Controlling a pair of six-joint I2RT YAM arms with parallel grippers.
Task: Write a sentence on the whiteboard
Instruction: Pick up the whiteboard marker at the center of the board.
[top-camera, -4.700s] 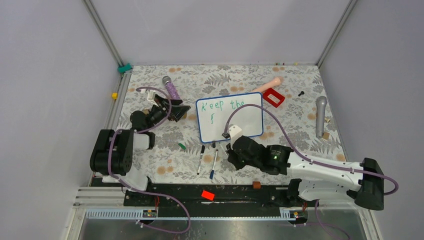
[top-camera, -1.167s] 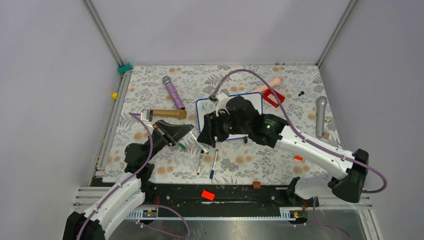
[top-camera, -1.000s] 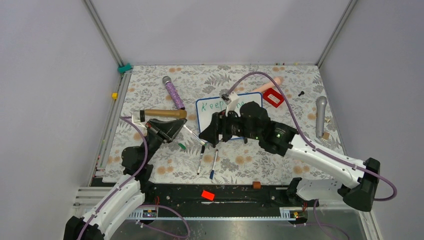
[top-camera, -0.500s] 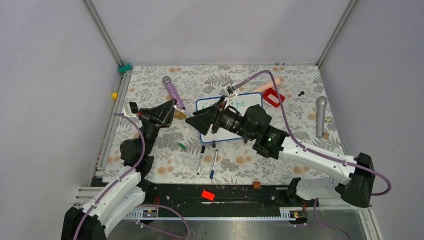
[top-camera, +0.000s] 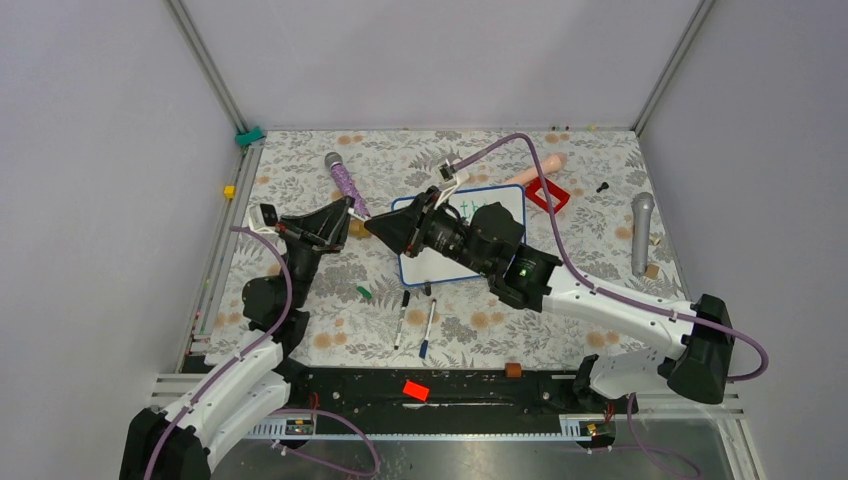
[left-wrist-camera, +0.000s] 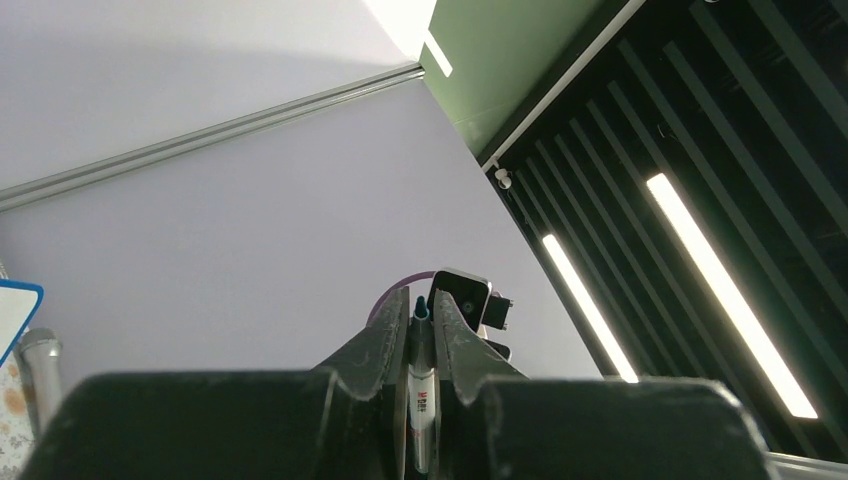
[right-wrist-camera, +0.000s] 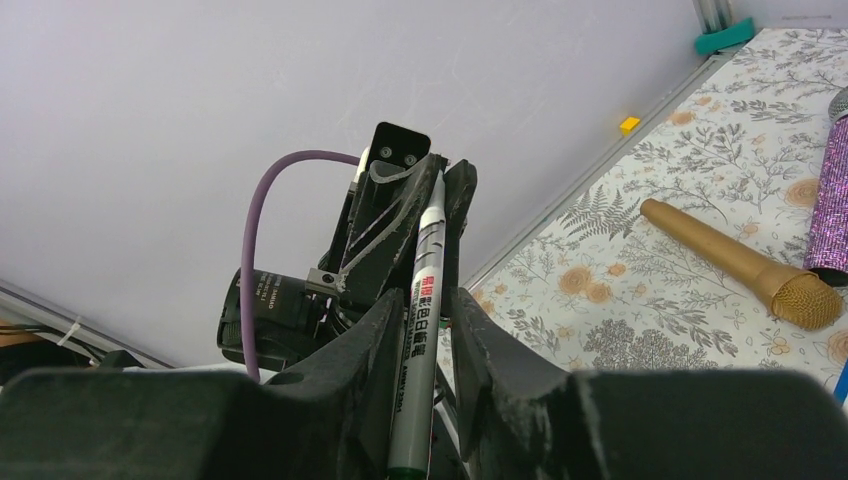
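- whiteboard (top-camera: 432, 268) mid-table (top-camera: 600, 290), partly under right arm
- two pens (top-camera: 402, 318) just before its near edge
- microphone (top-camera: 343, 178) behind-left of it; second microphone (top-camera: 641, 232) far right
- marker (right-wrist-camera: 425, 290) between left gripper (top-camera: 349, 207) and right gripper (top-camera: 369, 224), left of whiteboard

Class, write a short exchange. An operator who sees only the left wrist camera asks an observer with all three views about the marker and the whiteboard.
Operator: The left gripper is shut on a marker. Is the other gripper on it too?
Observer: The right gripper has a finger close on each side of it. Whether they press it, I cannot tell.
Operator: I see only a corner of the whiteboard. What does it show?
Observer: From above, the right arm covers much of it. Only a scrap of green writing shows.
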